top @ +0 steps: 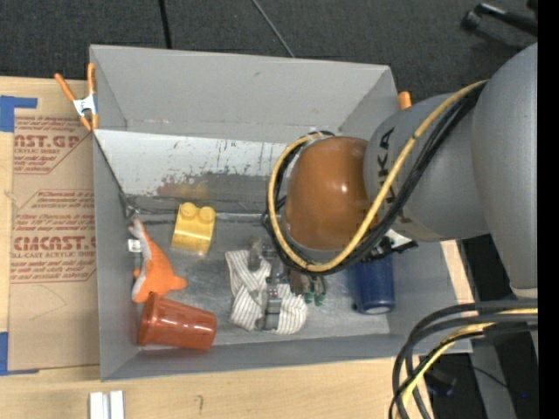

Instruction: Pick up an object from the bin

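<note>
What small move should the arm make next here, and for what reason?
Probably a short descent straight onto the crumpled white cloth. The gripper hangs right over its folds in the bin, while the yellow block, the orange-red cup and the blue cylinder lie apart from it, so no sideways shift seems needed.

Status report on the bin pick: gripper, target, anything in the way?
Gripper low over the crumpled white cloth, front middle of the bin. Cloth not lifted. Blue cylinder close beside it, red cup lying further off.
</note>
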Controlling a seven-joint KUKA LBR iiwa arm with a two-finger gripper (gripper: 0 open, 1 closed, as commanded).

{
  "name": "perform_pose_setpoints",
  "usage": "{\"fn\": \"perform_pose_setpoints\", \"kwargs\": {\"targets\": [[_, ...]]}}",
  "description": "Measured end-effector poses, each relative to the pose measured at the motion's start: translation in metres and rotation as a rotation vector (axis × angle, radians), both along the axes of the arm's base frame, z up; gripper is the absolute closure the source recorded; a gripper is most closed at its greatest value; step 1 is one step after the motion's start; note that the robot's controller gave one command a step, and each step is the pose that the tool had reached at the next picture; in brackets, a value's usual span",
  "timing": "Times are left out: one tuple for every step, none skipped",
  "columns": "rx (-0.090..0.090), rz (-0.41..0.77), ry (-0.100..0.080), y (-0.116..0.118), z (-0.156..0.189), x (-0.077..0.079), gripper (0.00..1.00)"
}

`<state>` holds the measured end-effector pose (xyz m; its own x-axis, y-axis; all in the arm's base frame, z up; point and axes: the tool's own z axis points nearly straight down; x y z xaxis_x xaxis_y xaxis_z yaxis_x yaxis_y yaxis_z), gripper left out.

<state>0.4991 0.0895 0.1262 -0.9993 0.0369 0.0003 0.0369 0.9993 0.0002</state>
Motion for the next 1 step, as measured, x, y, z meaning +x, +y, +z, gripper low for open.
{"fn": "perform_pose_setpoints", "kwargs": {"targets": [[-0.004,0.077,0.0,-0.0134,-0.0169,0.0012,0.0]]}}
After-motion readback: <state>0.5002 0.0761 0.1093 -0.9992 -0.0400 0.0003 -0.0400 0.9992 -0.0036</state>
